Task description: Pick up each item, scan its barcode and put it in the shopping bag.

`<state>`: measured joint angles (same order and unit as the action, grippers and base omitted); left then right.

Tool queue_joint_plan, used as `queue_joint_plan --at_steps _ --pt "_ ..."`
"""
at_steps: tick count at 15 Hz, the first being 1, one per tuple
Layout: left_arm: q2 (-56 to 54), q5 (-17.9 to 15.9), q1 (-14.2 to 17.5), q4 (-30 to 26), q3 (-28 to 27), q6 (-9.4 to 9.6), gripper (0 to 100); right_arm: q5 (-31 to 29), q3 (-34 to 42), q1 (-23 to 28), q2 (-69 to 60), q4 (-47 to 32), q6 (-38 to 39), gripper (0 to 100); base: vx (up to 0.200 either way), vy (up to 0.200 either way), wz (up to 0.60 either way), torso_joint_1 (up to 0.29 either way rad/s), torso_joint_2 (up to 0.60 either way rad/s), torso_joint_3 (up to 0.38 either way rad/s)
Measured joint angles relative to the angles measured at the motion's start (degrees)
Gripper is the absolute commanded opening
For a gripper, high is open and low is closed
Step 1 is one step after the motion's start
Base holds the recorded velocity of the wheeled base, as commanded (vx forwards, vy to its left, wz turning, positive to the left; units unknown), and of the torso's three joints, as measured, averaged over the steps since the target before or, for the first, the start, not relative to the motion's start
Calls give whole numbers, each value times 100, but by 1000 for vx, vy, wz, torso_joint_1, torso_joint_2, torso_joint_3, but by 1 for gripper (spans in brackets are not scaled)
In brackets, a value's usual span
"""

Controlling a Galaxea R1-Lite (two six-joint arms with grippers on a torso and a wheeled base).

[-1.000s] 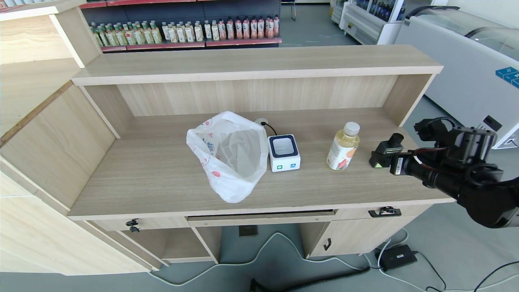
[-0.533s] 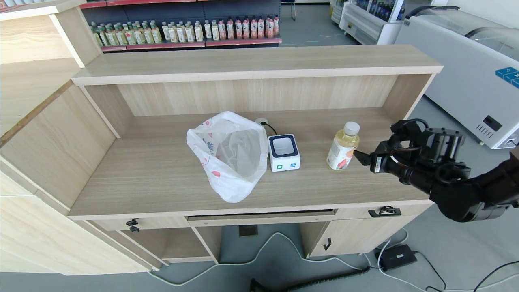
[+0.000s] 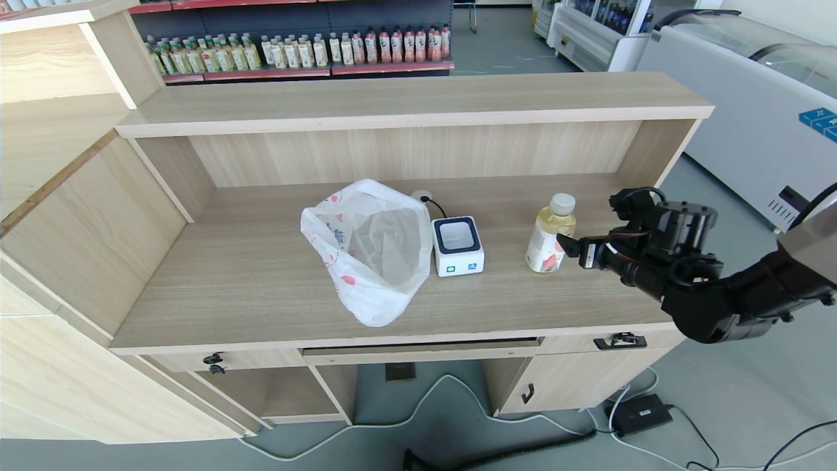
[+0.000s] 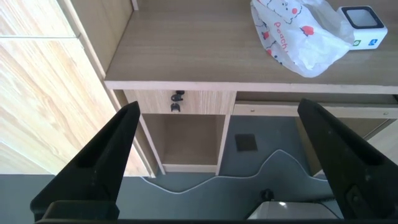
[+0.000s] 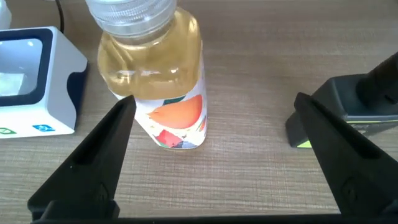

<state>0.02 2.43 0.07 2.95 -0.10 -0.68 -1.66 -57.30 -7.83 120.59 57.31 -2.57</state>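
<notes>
A juice bottle [image 3: 551, 233] with a white cap stands upright on the wooden tabletop [image 3: 261, 281], to the robot's right of a small white barcode scanner [image 3: 457, 246]. The right end effector [image 3: 570, 243] hangs level with the bottle's label, its fingers spread wide and gripping nothing. In the right wrist view the bottle [image 5: 152, 74] sits just ahead of the right end effector [image 5: 211, 106], nearer to one finger [image 5: 99, 155] than to the other (whether that fingertip touches the label cannot be told). A black device [image 5: 339, 109] rests on the tabletop close to the other finger, and a corner of the scanner [image 5: 31, 81] shows beside the bottle.

To the scanner's other side, right against it, the white plastic shopping bag [image 3: 366, 248] lies slumped with its mouth open upwards. The left end effector [image 4: 219, 107] is held in front of the tabletop, above its edge, fingers wide apart and empty. From there the shopping bag [image 4: 298, 34] and the scanner [image 4: 360, 18] are seen side by side on top.
</notes>
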Motion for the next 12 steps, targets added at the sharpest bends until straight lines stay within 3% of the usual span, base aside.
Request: queue_joint_plan --at_steps 10,12 --pt "0 0 0 0 0 0 100 -113 -638 -460 566 -29 182 100 0 0 0 0 0 0" --pt "0 0 0 0 0 0 100 -458 -874 -538 681 -29 464 100 0 0 0 0 0 0"
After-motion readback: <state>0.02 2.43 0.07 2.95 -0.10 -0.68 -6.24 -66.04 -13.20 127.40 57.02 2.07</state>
